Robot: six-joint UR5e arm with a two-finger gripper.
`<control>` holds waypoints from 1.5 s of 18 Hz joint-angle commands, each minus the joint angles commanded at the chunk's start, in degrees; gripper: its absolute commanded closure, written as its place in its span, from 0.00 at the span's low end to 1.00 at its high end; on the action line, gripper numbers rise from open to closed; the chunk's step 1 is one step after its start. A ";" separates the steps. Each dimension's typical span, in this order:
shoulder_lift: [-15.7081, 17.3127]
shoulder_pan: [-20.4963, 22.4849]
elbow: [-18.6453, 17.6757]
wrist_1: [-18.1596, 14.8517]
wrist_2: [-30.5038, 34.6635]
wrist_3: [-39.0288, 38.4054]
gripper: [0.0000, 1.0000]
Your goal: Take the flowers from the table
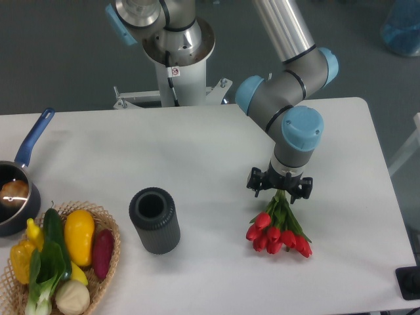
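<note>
The flowers (281, 237), red tulips with green stems, lie on the white table (197, 151) right of centre, heads toward the front edge. My gripper (280, 189) hangs low over the stem end, just behind the blooms. Its black fingers stand apart on either side of the stems, so it is open. The wrist hides the upper stems and any tie on them. The bunch rests flat on the table.
A black ribbed cylinder (155, 220) stands upright left of the flowers. At the front left a wicker basket (110, 226) holds vegetables. A blue-handled pan (18, 187) is at the left edge. A black object (410, 282) sits at the front right corner.
</note>
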 joint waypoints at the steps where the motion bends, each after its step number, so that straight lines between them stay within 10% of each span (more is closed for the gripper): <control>1: -0.35 -0.09 0.00 0.87 0.00 0.00 0.08; 4: -0.79 -0.18 0.18 2.02 0.00 0.00 0.22; 11: -0.71 -0.09 0.18 1.94 0.00 -0.09 0.98; 27: 5.01 4.22 8.78 1.06 -7.29 -5.10 1.00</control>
